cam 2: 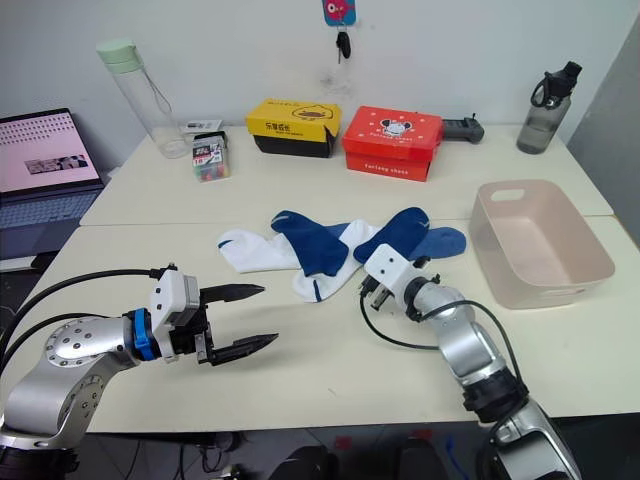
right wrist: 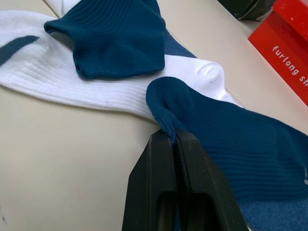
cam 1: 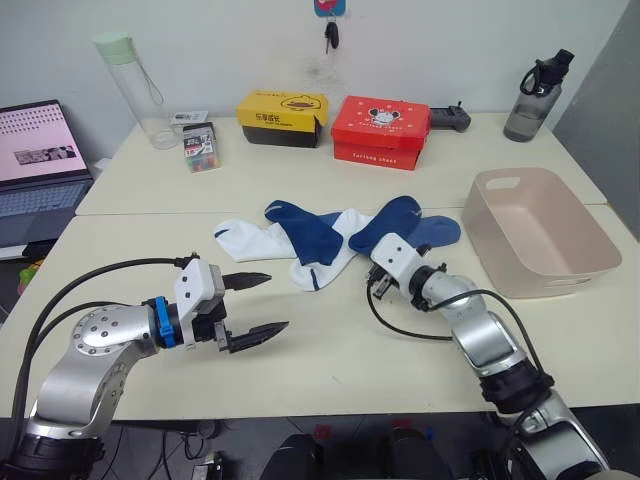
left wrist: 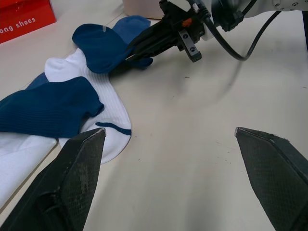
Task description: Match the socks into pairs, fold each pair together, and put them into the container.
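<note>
The right gripper [right wrist: 172, 139] has its two black fingers pressed together on the cuff edge of a dark navy sock [right wrist: 231, 139], pinching a small fold of the fabric at the near end of that sock. From this pinch the navy sock runs away from the robot and toward its right, its long axis slanting across the table [cam 1: 350, 360], and it lies over a medium blue sock [cam 1: 440, 232] whose rounded end points toward the container [cam 1: 540, 235]. Just to the robot's left of the pinch lies a white sock [cam 1: 325, 265] with a navy mark near its toe, its length slanting the same way, and a second dark navy sock [cam 1: 300, 232] rests across it, angled the opposite way toward the far left. Another white sock [cam 1: 240, 240] stretches out sideways at the left end of the heap. The pink-beige container stands on the table to the right of the heap, near it but apart. The left gripper [cam 1: 258, 308] hovers over bare table nearer the robot, well apart from the socks, its fingers spread wide and holding nothing.
</note>
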